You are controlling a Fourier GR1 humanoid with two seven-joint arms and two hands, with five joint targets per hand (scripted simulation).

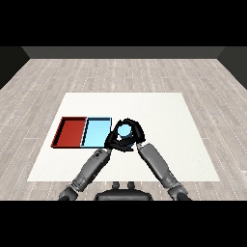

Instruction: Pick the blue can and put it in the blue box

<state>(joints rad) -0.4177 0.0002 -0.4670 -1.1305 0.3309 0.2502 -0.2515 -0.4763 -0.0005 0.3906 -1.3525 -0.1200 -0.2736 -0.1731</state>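
Head view: we see the blue can (125, 130) just right of the light blue tray (96, 131), with our right hand (135, 132) curled round it. Our left hand (113, 140) touches the can too; its fingers we cannot tell. Beside lies the red tray (70, 131).

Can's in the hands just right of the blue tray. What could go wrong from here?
1. Both hands crowd the blue can: the right hand curls its fingers round it while the left hand sits close against it, so they may knock each other during the move.
2. The light blue tray adjoins the red tray; overshooting leftward could land the can in red.
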